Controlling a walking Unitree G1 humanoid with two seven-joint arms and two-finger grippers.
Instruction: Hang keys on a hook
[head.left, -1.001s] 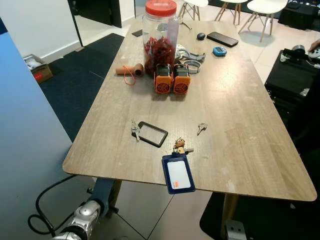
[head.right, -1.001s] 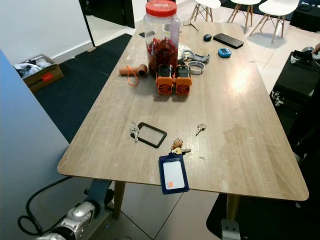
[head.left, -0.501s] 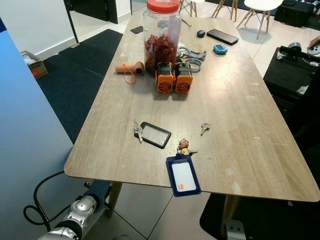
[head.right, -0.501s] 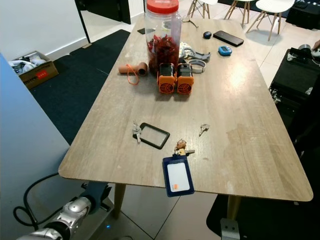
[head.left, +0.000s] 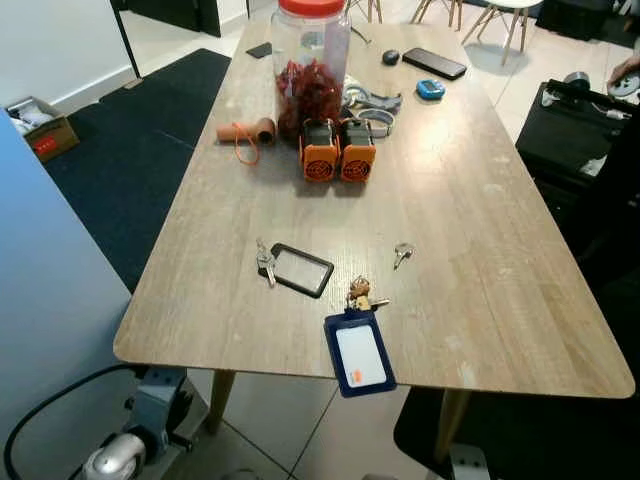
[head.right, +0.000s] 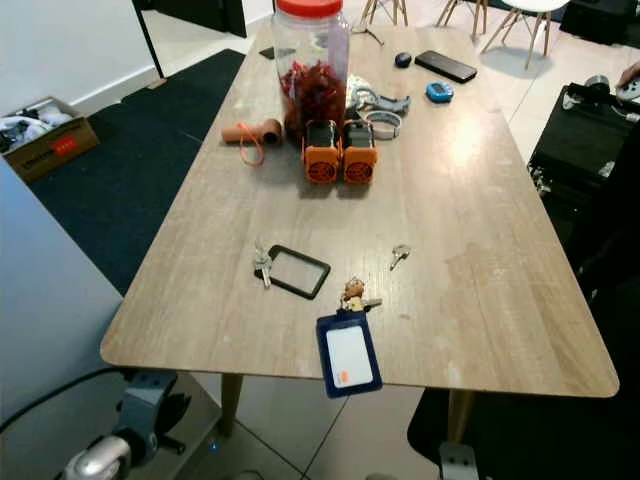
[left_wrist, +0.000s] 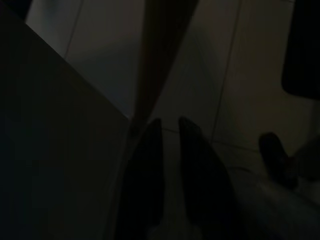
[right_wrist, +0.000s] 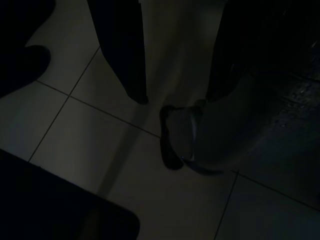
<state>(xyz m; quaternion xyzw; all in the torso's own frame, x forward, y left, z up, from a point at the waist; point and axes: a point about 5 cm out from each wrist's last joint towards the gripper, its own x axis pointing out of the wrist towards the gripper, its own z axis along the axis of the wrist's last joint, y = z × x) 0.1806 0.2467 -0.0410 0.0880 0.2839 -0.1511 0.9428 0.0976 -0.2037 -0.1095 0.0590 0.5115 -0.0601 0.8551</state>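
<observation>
The left gripper (left_wrist: 167, 122) hangs low beside a table leg over the tiled floor (left_wrist: 235, 75), its two black fingers nearly together with only a thin slit between them. The right gripper (right_wrist: 172, 97) hangs over the same dim tiles, its fingers spread well apart and holding nothing.

Both pincers sit below the tabletop, so the keys lie above and ahead of them. A small bunch of keys with a brown fob (head.left: 360, 294) lies near the front edge of the long wooden table (head.left: 480, 250), touching the top of a dark blue card holder (head.left: 359, 353) that overhangs the edge. A single silver key (head.left: 402, 253) lies a little farther in, and another pair of keys (head.left: 264, 262) rests against a black rectangular frame (head.left: 301, 269).

Compared with a second ago the camera has shifted, and the left arm's silver wrist (head.left: 112, 460) shows lower in the corner.

The head views show the tall clear jar with a red lid (head.left: 311, 62) and two orange fan-like blocks (head.left: 338, 163) at the far end; the wrist views show dark floor.
</observation>
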